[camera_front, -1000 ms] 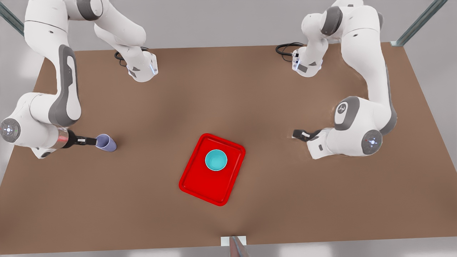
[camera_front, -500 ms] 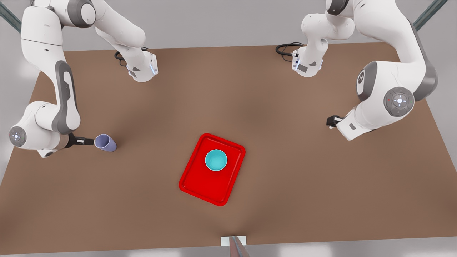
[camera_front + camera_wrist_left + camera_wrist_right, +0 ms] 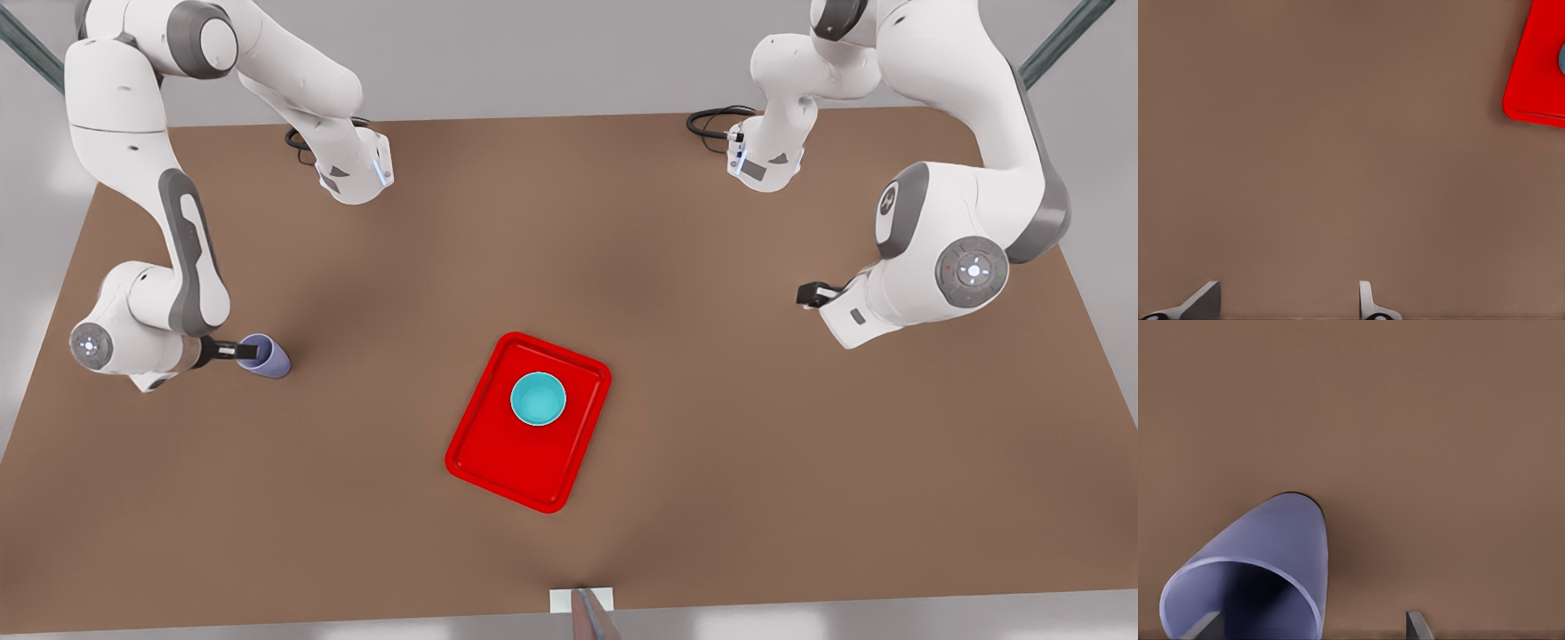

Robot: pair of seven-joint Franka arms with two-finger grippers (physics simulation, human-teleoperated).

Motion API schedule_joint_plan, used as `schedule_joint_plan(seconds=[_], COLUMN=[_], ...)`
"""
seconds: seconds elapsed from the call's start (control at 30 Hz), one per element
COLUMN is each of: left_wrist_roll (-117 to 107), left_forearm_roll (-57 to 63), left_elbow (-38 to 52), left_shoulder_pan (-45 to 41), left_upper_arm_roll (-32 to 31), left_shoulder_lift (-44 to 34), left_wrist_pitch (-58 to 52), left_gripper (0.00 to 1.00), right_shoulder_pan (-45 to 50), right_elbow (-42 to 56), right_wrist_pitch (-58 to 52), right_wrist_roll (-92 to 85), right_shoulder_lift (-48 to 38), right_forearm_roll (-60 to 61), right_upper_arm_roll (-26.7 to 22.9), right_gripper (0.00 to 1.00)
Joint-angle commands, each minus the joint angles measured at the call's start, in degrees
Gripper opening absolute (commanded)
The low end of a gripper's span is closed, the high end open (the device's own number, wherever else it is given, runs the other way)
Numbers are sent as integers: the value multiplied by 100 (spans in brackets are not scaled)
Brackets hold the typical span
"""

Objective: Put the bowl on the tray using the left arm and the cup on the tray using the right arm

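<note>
Right tool (image 3: 238,353) straddles the cup's (image 3: 264,356) rim with fingers spread, gripping nothing; the bowl (image 3: 538,399) sits on the tray (image 3: 484,458). Left tool (image 3: 811,294) waits open over bare bench (image 3: 622,249). Close gently on the wall before lifting.

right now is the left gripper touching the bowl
Apart. In the front view the left gripper is over bare table far to the front view's right of the bowl on the tray; the right gripper is at the cup.
</note>
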Motion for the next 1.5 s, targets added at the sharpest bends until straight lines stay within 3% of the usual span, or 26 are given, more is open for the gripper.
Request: schedule_joint_plan(seconds=[0.0,0.13,0.2,0.23,0.3,0.33,0.47,1.03,1.27,1.47], left_wrist_roll=[0,-9,53,70,-18,-53,-70,-70,-70,-70], left_forearm_roll=[-4,-13,22,40,31,31,31,22,22,31], left_elbow=[0,18,9,18,0,-26,-26,-18,-18,-26], left_shoulder_pan=[0,0,0,9,9,9,9,9,9,9], left_upper_arm_roll=[0,0,0,0,9,9,0,9,9,9], left_shoulder_lift=[-1,-1,-1,-1,-19,-27,-36,-19,-1,16], left_wrist_pitch=[2,2,-7,-7,28,72,81,37,46,64], left_gripper=[100,100,100,100,100,100,100,100,100,100], right_shoulder_pan=[5,14,5,5,14,6,14,93,164,928], right_elbow=[-2,-98,-98,-98,-98,-98,-98,-11,648,1694], right_wrist_pitch=[-2,85,173,173,208,252,244,-20,-152,-336], right_wrist_roll=[0,9,9,9,9,9,-9,0,97,114], right_shoulder_lift=[-1,25,69,86,122,130,157,34,69,297], right_forearm_roll=[0,0,0,0,0,0,0,26,70,106], right_upper_arm_roll=[3,-5,-5,-5,-5,-5,-5,47,504,557], right_gripper=[100,100,95,89,50,38,21,21,21,21])
